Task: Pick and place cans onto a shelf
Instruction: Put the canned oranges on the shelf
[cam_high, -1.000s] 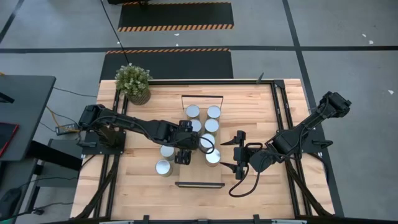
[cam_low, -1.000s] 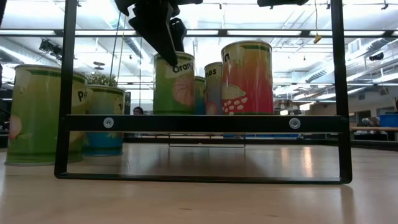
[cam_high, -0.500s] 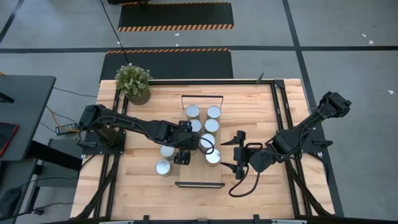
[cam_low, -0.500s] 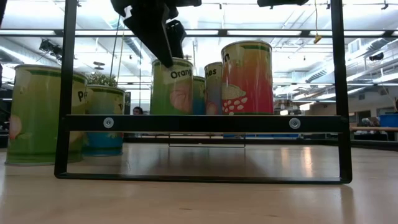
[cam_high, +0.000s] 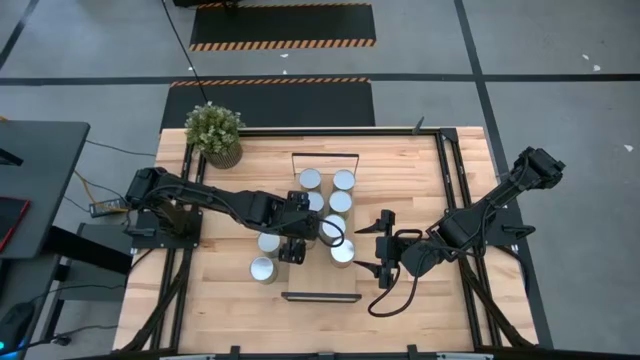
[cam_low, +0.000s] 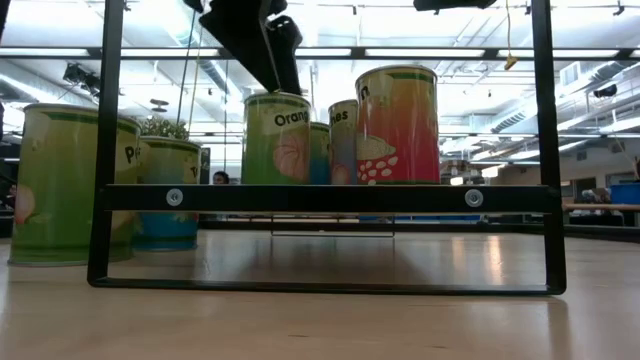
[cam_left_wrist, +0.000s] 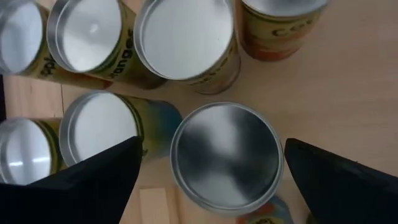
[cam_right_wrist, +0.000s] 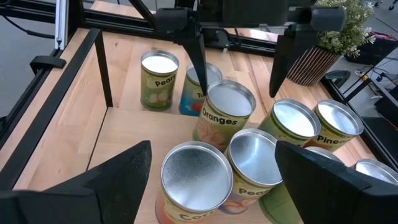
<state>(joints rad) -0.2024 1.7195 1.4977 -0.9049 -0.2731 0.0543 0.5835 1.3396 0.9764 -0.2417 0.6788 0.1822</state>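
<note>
The shelf (cam_high: 324, 285) is a long light-wood board with black end bars, and its near bar (cam_low: 330, 197) fills the low view. Several silver-topped cans stand on it. Two more cans (cam_high: 265, 256) stand on the table to its left. My left gripper (cam_high: 300, 243) is open, just above a green "Oranges" can (cam_right_wrist: 225, 118). Its fingers (cam_right_wrist: 198, 59) stand on either side of the can's top (cam_left_wrist: 224, 155) without touching it. The can stands upright on its base on the board. My right gripper (cam_high: 383, 246) is open and empty, right of the shelf.
A potted plant (cam_high: 214, 132) stands at the table's far left corner. Black frame rails (cam_high: 452, 180) run along the table's left and right sides. Bare wood lies at the shelf's near end and between the shelf and the right rail.
My left gripper has come down a little with the Oranges can, let go and then risen. In the low view its finger stood beside the can's side and now hangs above its top. The can has sunk slightly and stands upright. The right arm has kept still.
</note>
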